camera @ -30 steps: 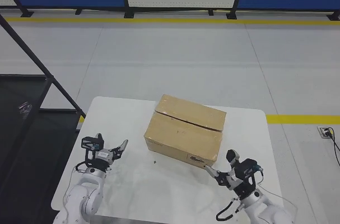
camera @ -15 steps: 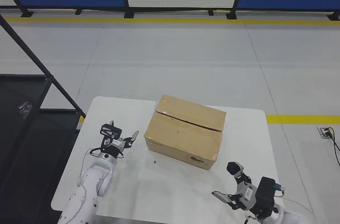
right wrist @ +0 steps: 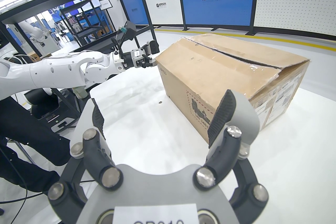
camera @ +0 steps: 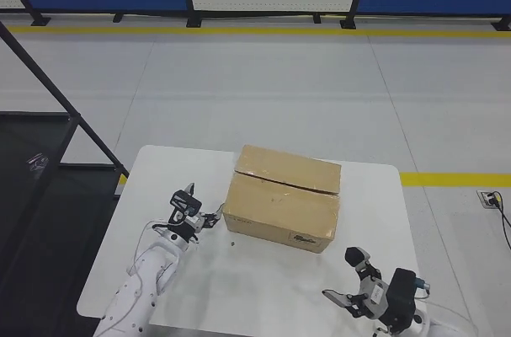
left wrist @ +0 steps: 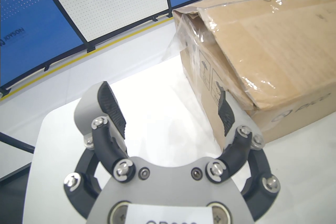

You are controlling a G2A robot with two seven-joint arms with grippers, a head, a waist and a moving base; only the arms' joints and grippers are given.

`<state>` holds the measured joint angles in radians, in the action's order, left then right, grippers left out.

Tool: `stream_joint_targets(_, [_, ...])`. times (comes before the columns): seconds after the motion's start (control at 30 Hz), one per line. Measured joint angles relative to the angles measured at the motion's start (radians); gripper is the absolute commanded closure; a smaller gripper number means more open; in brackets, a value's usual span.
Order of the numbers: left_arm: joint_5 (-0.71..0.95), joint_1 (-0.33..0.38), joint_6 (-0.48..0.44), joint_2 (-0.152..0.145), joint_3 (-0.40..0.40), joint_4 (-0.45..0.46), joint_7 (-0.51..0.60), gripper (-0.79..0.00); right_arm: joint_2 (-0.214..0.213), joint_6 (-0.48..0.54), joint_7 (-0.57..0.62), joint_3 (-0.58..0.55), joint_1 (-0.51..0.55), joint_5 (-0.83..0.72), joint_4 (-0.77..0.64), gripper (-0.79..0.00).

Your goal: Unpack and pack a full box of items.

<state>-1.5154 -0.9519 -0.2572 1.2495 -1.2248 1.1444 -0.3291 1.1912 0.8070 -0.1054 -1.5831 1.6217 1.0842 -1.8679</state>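
Left pincer (left wrist: 164,93): fingers spread, nothing between them, low over the bench (camera: 263,286) at the left end of the cardboard box (camera: 280,198). One finger (left wrist: 225,109) lies just beside the box's end face; whether it touches cannot be told.

Right pincer (right wrist: 161,101): fingers also spread and empty, over the near right part of the bench, apart from the box and facing its long printed side.

The box stands toward the far side of the white bench, set slightly askew to the bench edges. Its top flaps are down, with a dark seam running along the top. Clear tape hangs loose and torn at the corner nearest the left pincer.

A small dark speck (camera: 231,243) lies on the bench just in front of the box. A black metal rack (camera: 36,168) stands to the left of the bench, and a yellow floor line (camera: 461,179) runs to its right.
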Motion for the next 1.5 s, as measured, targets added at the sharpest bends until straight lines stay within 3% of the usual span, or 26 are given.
stream_joint_targets(0.57, [-0.033, -0.093, -0.036, -0.015, -0.026, 0.115, -0.038, -0.785, -0.009, 0.000, 0.000, 0.023, -0.013, -0.010, 0.015, -0.785])
stream_joint_targets(0.87, [0.077, -0.198, 0.019, -0.030, -0.146, 0.215, -0.037, -0.785, -0.013, 0.006, -0.015, 0.031, -0.002, 0.007, 0.020, -0.785])
stream_joint_targets(1.23, [0.077, -0.198, 0.018, -0.030, -0.146, 0.215, -0.036, -0.785, -0.014, 0.006, -0.010, 0.031, -0.001, 0.010, 0.019, -0.785])
stream_joint_targets(1.3, [0.078, -0.181, 0.031, -0.029, -0.149, 0.194, -0.018, -0.785, -0.014, 0.003, -0.010, 0.032, -0.002, 0.008, 0.018, -0.785])
stream_joint_targets(1.5, [0.115, 0.023, 0.031, -0.013, -0.117, -0.047, 0.029, -0.785, -0.014, 0.002, -0.018, 0.047, -0.023, -0.039, 0.031, -0.785])
